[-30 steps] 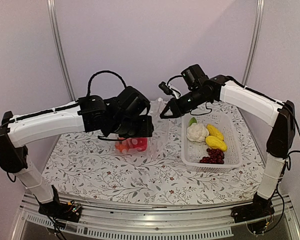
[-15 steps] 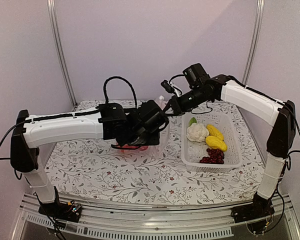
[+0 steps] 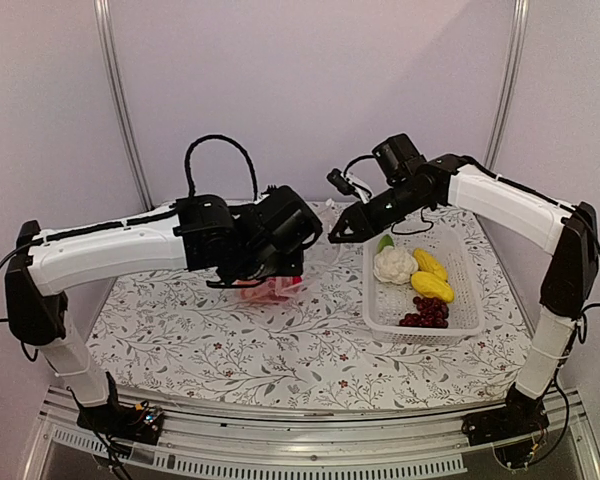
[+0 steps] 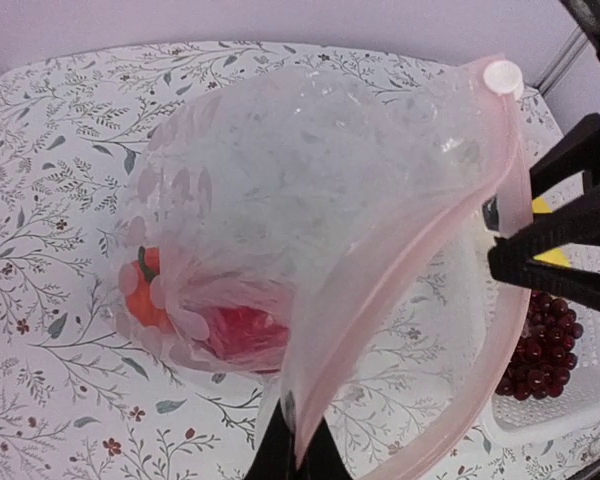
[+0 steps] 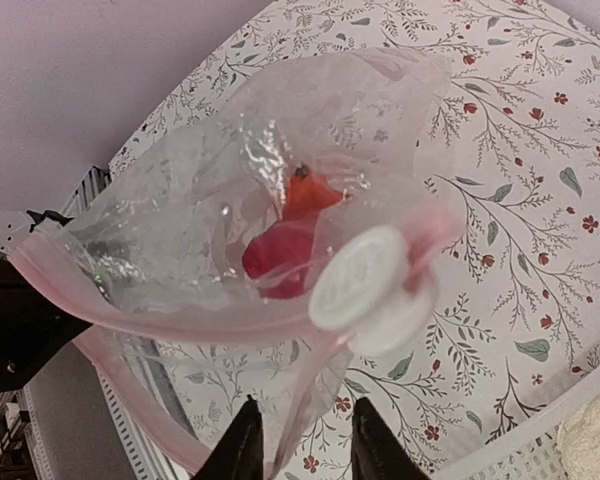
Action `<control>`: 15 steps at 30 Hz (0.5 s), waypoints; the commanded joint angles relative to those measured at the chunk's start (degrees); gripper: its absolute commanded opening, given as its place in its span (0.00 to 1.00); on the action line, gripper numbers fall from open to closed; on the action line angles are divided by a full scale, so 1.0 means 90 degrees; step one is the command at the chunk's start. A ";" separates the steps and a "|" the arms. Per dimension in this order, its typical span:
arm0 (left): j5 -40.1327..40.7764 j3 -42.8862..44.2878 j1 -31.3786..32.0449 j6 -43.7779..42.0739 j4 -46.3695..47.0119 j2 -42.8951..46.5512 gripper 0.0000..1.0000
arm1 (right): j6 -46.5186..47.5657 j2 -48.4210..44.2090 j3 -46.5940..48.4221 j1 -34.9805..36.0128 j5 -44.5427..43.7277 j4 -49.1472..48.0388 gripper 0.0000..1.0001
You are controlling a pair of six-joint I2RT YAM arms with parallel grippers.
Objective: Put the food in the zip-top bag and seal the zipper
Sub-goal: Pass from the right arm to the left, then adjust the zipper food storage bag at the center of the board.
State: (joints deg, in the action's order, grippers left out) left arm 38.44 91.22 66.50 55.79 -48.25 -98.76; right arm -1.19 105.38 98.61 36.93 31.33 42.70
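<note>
While both arms reach inward, zip-top bag (image 4: 310,250) hangs between.

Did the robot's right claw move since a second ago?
Yes. The right gripper has slid slightly right, toward the white basket, no longer clamped on the bag.

The bag (image 3: 298,262) hangs mid-table between both grippers, pumpkin (image 4: 140,292) and pepper (image 4: 242,332) inside; the basket (image 3: 472,322) sits to its right, holding cauliflower (image 3: 393,265) and grapes (image 3: 426,313)
</note>
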 commanded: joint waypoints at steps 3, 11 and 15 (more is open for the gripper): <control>-0.0029 -0.0085 -0.0619 -0.1175 0.0028 0.0432 0.00 | 0.1411 -0.0922 -0.0114 -0.0182 -0.0757 0.0718 0.55; -0.0242 -0.0029 -0.0770 -0.1924 0.0216 0.0337 0.00 | 0.2133 -0.1471 -0.1112 -0.1501 -0.0481 0.0841 0.58; -0.0409 0.0030 -0.0791 -0.2131 0.0329 0.0257 0.00 | 0.2951 -0.1575 -0.2068 -0.1811 -0.1787 0.0509 0.52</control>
State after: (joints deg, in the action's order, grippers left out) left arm 36.29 91.11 59.81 39.81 -47.00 -95.72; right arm 17.37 91.61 86.96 21.67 25.28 47.62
